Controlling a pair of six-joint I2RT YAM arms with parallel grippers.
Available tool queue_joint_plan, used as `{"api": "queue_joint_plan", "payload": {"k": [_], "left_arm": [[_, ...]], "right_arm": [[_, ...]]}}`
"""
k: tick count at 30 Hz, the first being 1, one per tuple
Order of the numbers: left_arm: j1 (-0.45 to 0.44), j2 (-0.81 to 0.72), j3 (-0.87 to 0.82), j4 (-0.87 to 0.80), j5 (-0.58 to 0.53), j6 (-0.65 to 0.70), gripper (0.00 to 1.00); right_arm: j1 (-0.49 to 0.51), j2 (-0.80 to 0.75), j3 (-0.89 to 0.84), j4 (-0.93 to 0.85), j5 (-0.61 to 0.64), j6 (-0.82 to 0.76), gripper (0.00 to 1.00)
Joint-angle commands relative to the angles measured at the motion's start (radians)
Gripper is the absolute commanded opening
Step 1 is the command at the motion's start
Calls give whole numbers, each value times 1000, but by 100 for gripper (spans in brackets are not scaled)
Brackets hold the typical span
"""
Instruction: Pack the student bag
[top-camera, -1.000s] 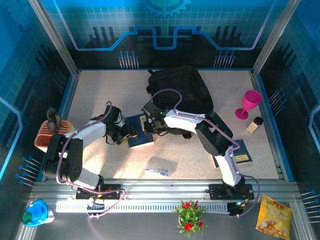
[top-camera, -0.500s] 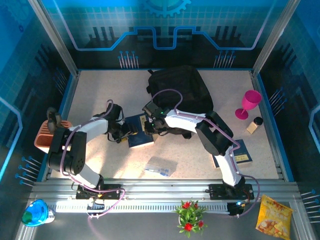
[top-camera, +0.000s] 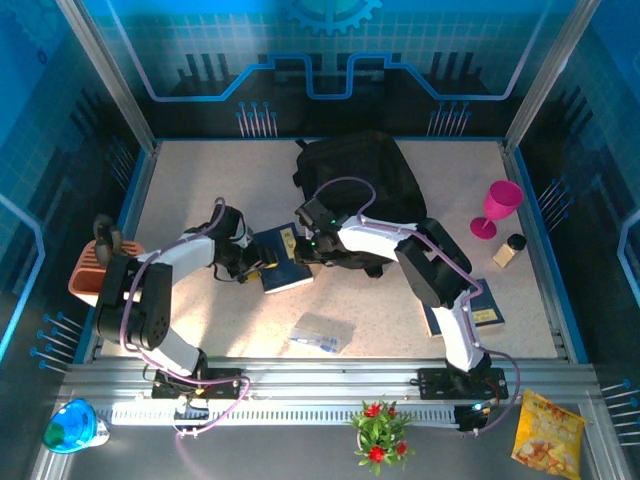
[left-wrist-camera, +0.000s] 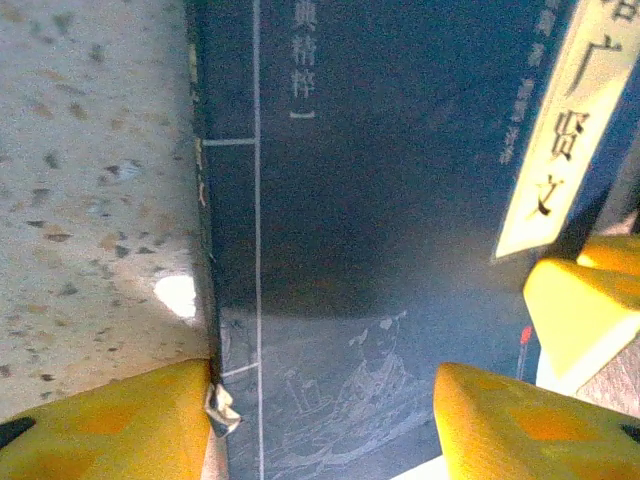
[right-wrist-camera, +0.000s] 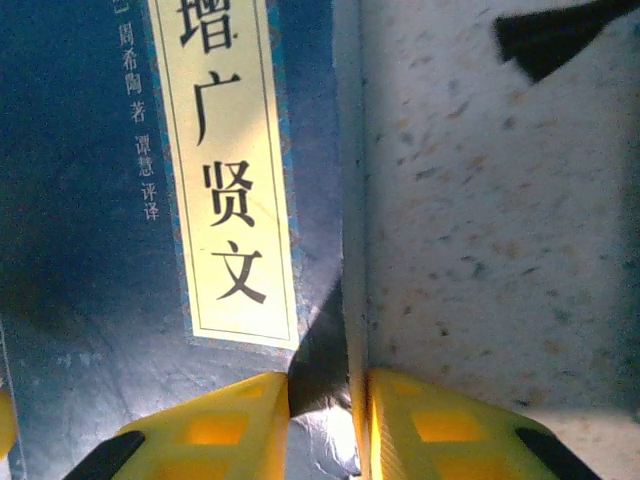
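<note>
A student bag (top-camera: 365, 175), a large black fabric backpack, lies flat at the far middle of a speckled table. Just in front of its near-left corner lies a dark-blue book (top-camera: 283, 265), with a robot arm reaching in from each side.

The right gripper (right-wrist-camera: 328, 408) is clenched on the book's edge nearest the bag, the cover pinched in the thin gap between its yellow fingers. The left gripper (left-wrist-camera: 320, 425), on the side away from the bag, stands released: one finger is on the table beside the spine and the other over the cover, with nothing clasped.

Over the last second the book has turned a little and slid slightly closer to the bag, drawn by the right arm. This looks like an early step; the book is still outside.

Whether the bag's mouth is open cannot be told, and nothing shows inside it. To its right stands a pink goblet (top-camera: 497, 208), contents unclear. Another book (top-camera: 482, 308) and a clear packet (top-camera: 320, 332) lie in front of the bag, unpacked.
</note>
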Motion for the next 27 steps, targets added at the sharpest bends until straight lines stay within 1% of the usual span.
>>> {"api": "queue_joint_plan", "payload": {"k": [1, 3, 5, 8, 11, 19, 21, 23, 27], "left_arm": [[11, -68, -14, 101, 155, 3, 57], [25, -83, -44, 151, 182, -23, 56], [41, -95, -90, 242, 218, -66, 56], [53, -93, -147, 354, 229, -118, 53], [60, -61, -161, 379, 229, -142, 51], [67, 2, -181, 467, 273, -216, 44], [67, 9, -184, 481, 278, -223, 40], [67, 1, -189, 486, 271, -224, 33], [68, -51, -179, 428, 214, -205, 22]], "right_arm": [[-2, 33, -46, -35, 3, 20, 27], [-2, 33, -47, -33, 1, 22, 27], [-4, 36, -47, -33, 1, 24, 27], [-7, 36, -48, -27, 0, 31, 27], [-10, 36, -48, -25, -2, 32, 27], [-11, 35, -62, -18, -7, 29, 26], [-12, 31, -62, -14, -10, 29, 27], [-12, 21, -62, -16, -9, 27, 27], [-13, -35, -56, -27, 7, 9, 31]]}}
